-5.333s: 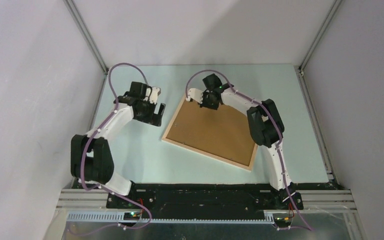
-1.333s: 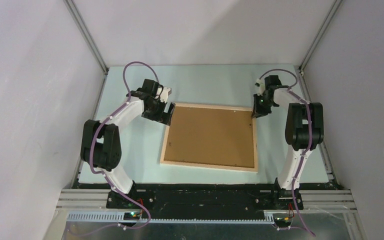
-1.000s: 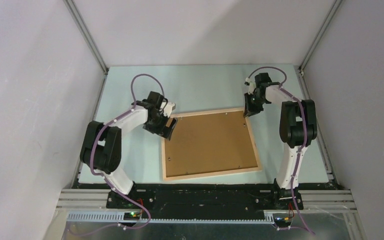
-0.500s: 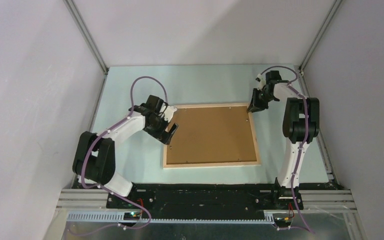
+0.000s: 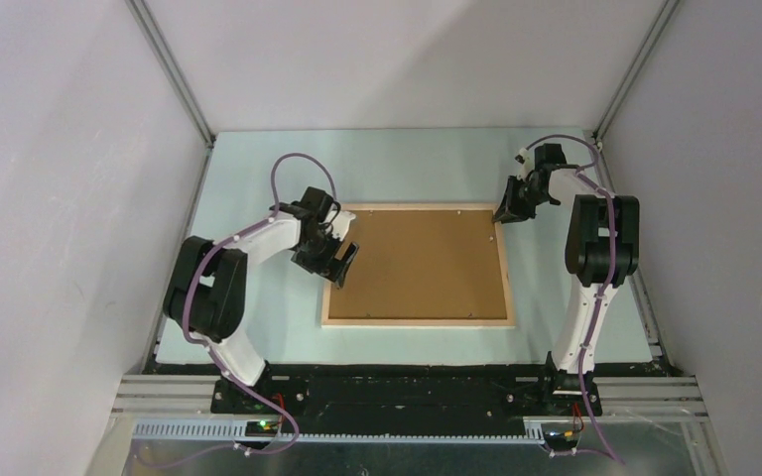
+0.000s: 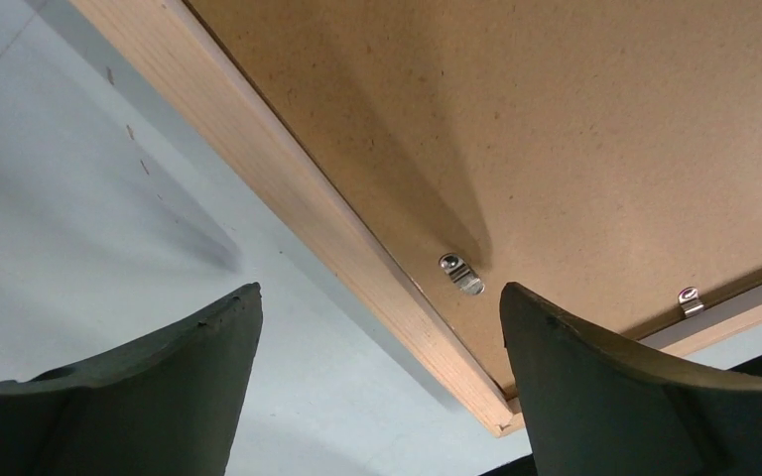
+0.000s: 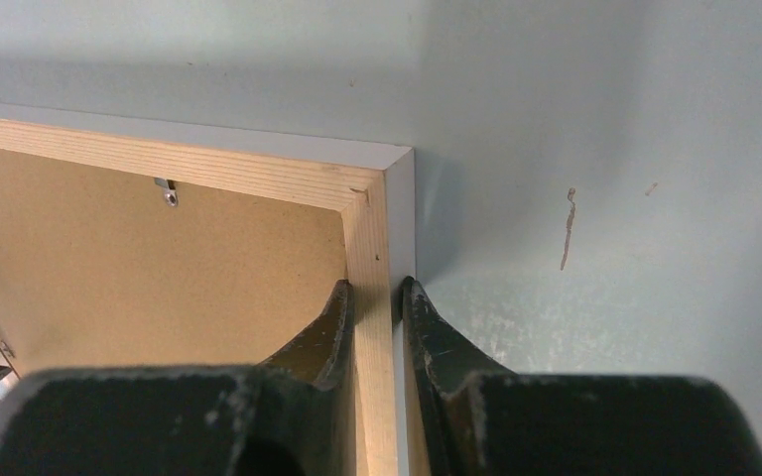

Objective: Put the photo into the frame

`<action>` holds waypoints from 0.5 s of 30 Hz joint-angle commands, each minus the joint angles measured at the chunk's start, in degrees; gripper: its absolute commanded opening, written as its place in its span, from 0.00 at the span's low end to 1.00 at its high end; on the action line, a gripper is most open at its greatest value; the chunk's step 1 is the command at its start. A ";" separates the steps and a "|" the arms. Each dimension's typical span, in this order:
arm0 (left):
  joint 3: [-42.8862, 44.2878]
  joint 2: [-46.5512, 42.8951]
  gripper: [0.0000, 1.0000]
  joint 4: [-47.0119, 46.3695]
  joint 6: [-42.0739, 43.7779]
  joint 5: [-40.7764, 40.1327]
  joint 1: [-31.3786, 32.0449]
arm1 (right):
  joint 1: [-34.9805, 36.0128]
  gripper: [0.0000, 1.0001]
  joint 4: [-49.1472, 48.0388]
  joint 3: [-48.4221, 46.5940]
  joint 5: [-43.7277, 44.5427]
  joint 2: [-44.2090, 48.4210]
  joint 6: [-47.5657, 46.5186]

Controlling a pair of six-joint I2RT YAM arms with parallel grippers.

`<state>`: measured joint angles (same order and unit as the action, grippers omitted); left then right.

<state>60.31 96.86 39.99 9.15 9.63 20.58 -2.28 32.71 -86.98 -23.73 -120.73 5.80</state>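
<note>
The frame (image 5: 417, 322) lies face down on the table, its pale wood rails around the brown backing board (image 5: 417, 263). The photo is hidden. My right gripper (image 5: 509, 210) is shut on the frame's right rail by the far right corner; in the right wrist view the gripper (image 7: 372, 297) pinches the rail (image 7: 208, 164) from both sides. My left gripper (image 5: 342, 260) is open over the left rail. In the left wrist view the gripper (image 6: 379, 293) straddles the rail (image 6: 288, 188), one finger over the table, the other over the backing (image 6: 556, 129).
Small metal clips (image 6: 459, 273) (image 6: 690, 300) (image 7: 166, 191) sit at the backing's edges. The pale table (image 5: 258, 297) is walled in by grey panels left, right and behind. The black base bar (image 5: 407, 392) runs along the near edge.
The frame has swung round on the table and now lies square to the edges. My right gripper has moved to and closed on the far right corner. My left gripper has shifted slightly along the left rail.
</note>
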 commanded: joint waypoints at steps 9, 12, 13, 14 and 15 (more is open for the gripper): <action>2.79 1.53 0.86 -1.22 -2.10 0.71 0.75 | -1.29 0.00 -1.38 2.16 -0.78 -0.47 1.58; 2.19 1.57 0.82 -1.61 -2.04 -0.12 0.97 | -1.44 0.00 -1.37 2.17 -1.09 -0.60 1.52; 2.09 1.62 0.80 -1.76 -2.03 -0.46 1.07 | -1.48 0.00 -1.40 2.17 -1.29 -0.62 1.50; 1.91 1.74 0.79 -1.80 -1.99 -0.65 1.10 | -1.53 0.00 -1.41 2.21 -1.39 -0.64 1.54; 1.74 1.70 0.76 -1.90 -1.86 -0.90 1.08 | -1.61 0.00 -1.37 2.18 -1.52 -0.65 1.55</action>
<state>61.63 98.50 39.53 7.51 10.04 21.15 -3.03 31.64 -86.17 -25.61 -120.62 5.80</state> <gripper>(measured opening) 0.794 0.184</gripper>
